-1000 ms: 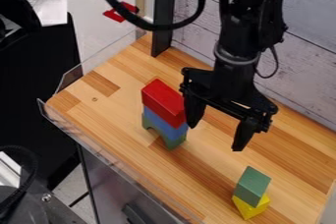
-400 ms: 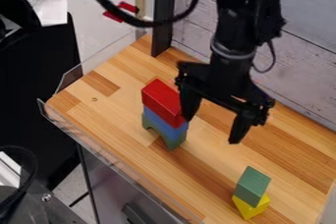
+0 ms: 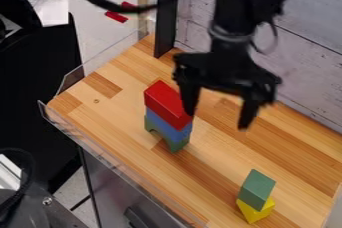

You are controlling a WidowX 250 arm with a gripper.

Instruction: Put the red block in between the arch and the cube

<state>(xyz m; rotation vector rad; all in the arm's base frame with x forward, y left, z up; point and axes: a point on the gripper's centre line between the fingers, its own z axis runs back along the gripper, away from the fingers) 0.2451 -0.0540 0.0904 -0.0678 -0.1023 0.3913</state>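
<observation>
My gripper (image 3: 217, 117) hangs open over the middle of the table, with nothing between its fingers. Its left finger overlaps the right end of the red block (image 3: 167, 103) in the view; whether they touch I cannot tell. The red block lies on top of a blue block (image 3: 165, 126), which rests on a green arch (image 3: 176, 145). To the lower right, a green cube-like block (image 3: 257, 190) sits tilted on a yellow block (image 3: 254, 211).
The wooden table (image 3: 107, 117) has a clear plastic edge along its left and front sides. A black post (image 3: 166, 19) stands at the back edge, beside a whitewashed plank wall (image 3: 307, 67).
The gripper has moved up, staying open. The stacked blocks have stayed where they were.
</observation>
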